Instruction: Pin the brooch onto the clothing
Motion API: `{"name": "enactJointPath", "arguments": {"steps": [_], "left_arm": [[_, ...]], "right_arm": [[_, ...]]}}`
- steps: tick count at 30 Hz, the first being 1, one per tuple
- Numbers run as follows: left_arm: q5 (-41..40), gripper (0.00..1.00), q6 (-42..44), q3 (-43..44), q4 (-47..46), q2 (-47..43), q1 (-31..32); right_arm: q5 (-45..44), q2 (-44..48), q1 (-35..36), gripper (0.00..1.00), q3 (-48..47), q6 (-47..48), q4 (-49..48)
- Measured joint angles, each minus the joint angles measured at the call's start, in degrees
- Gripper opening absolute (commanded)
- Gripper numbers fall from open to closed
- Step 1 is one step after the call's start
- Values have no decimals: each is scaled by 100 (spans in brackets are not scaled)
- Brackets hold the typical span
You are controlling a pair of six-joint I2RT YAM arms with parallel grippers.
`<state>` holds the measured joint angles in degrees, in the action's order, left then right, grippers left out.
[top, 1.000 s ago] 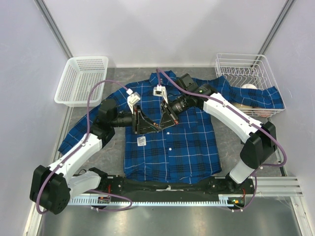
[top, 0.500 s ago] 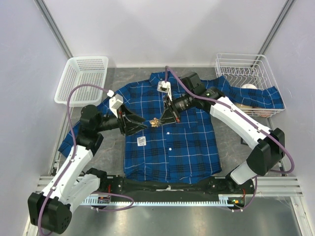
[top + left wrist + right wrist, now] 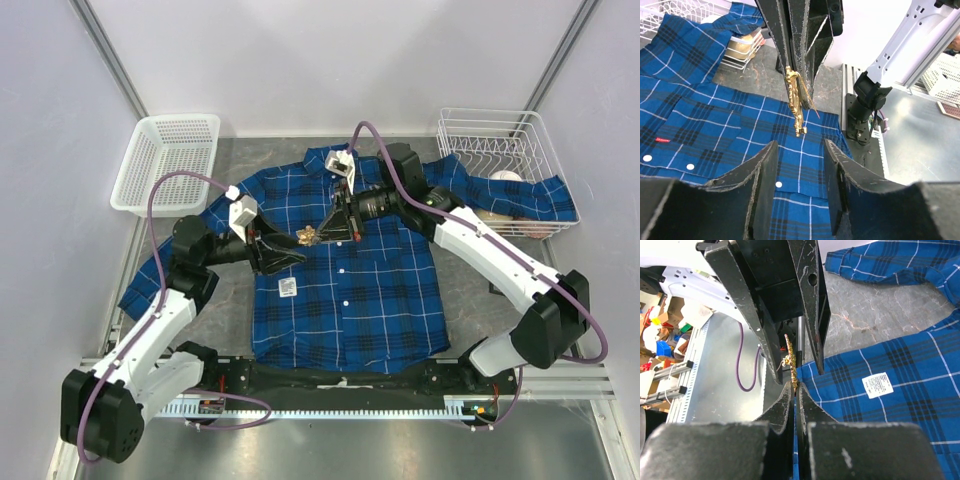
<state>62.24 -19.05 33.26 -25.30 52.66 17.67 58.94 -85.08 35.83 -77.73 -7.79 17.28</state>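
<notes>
My right tool [image 3: 794, 391] is clamped on the brooch [image 3: 797, 107] and holds it in the air above the shirt [image 3: 350, 300] chest. My left tool [image 3: 799, 162] is half open, facing the brooch, not touching. Nothing pinned yet: piercing the fabric and closing the clasp are left.

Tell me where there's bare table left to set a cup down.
Bare table shows at the back, between the white basket and the collar of the shirt. Its chest is crowded: the left gripper and right gripper meet there around the brooch.
</notes>
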Motion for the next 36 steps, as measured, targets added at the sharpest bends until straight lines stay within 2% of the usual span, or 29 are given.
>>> {"name": "enactJointPath", "arguments": {"steps": [6,15,18,19,21,22,23,26,30,31,32,36], "left_arm": [[-68,34,-59,35,-273,149,105],[-179,34,-234,199,-452,186,153],[-192,18,-264,205,-490,186,184],[-195,9,-282,205,-483,186,192],[-201,2,-315,210,-483,201,199],[-216,2,-343,216,-474,212,201],[-227,2,-363,227,-448,223,201],[-238,2,-457,286,-354,286,197],[-170,2,-540,411,33,332,201],[-155,2,-535,459,205,332,201],[-144,2,-529,522,420,332,201],[-15,2,-356,857,1370,358,201]], "right_arm": [[42,127,4,0,203,-195,-280],[50,179,4,0,337,-275,-356],[48,179,7,0,348,-293,-380],[48,179,7,0,350,-295,-393],[33,179,4,1,352,-295,-396],[28,179,2,7,356,-293,-402],[20,179,2,26,358,-293,-407],[-96,205,4,54,363,-166,-354],[-553,391,4,66,341,662,127],[-743,466,4,77,339,960,269],[-883,533,4,80,339,1174,361],[-1526,890,39,80,328,2208,610]]}}
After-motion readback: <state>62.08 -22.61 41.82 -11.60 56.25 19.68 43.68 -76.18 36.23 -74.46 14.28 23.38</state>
